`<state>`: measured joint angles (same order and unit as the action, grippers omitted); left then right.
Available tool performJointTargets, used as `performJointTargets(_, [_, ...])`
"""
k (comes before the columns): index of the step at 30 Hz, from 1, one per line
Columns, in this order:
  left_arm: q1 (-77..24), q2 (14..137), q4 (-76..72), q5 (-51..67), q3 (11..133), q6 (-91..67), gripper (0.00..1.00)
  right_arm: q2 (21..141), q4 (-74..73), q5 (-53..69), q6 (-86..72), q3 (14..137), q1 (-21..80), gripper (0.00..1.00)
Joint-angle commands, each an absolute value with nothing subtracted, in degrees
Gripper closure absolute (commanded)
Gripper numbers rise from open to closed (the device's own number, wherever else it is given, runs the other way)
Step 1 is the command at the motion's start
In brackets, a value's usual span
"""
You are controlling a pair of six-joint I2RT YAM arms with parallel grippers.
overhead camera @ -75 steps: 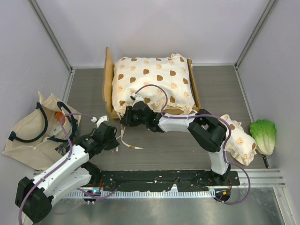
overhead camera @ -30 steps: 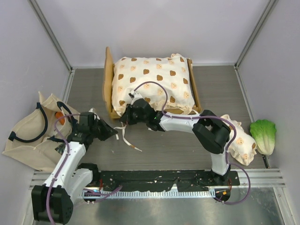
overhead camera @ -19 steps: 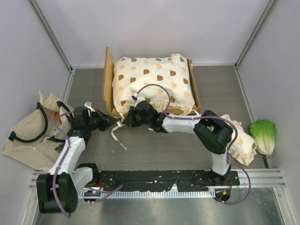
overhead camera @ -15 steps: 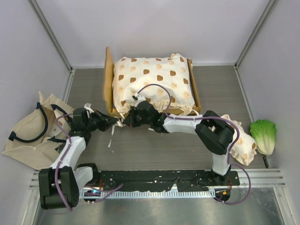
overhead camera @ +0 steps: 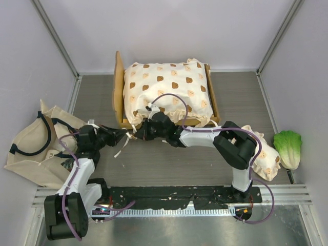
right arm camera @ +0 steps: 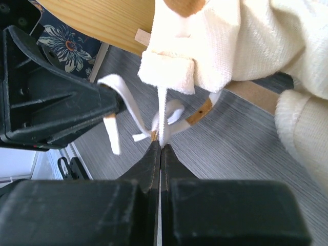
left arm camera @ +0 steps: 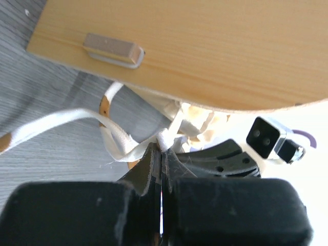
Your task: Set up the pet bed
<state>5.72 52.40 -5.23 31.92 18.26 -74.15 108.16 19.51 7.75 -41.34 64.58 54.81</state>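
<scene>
Both pairs of jaws are pressed shut, each pinching a thin strip of cloth. The left gripper (left arm camera: 161,152) clamps a white tie strap (left arm camera: 66,119) where it bunches at the fingertips; from there the strap's strands trail off to the jaws' left over the grey table (left arm camera: 46,154). The right gripper (right arm camera: 161,147) pinches a hanging tie strand (right arm camera: 162,110) that drops straight down into its tips from the cushion (right arm camera: 215,46) corner above.

The two grippers meet almost tip to tip, the left gripper (overhead camera: 125,136) just beside the right gripper (overhead camera: 139,132). The pet bed (overhead camera: 118,87) stands directly beyond both sets of jaws, its wooden corner just above them, with the bear-print cushion (overhead camera: 169,92) lying on it.

Behind the left jaws, past the wrist, lies a beige tote bag (overhead camera: 31,154). Well behind the right jaws, beside that arm's base, sit a small bear-print pillow (overhead camera: 264,159) and a green lettuce toy (overhead camera: 288,147).
</scene>
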Motion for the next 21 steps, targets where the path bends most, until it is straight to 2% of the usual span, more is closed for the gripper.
performJointTargets(1, [6.0,53.1,-8.0,25.1,19.9,-76.2,1.00,105.3,22.6,10.2,-42.4,63.8,55.7,0.99])
performJointTargets(14, [-2.5,57.1,-11.9,14.3,20.5,-76.0,1.00,105.6,23.9,10.5,-42.8,64.5,56.9,0.99])
performJointTargets(21, [-4.7,58.3,-10.6,13.4,21.9,-74.4,1.00,105.5,23.7,9.6,-42.5,65.6,57.0,0.99])
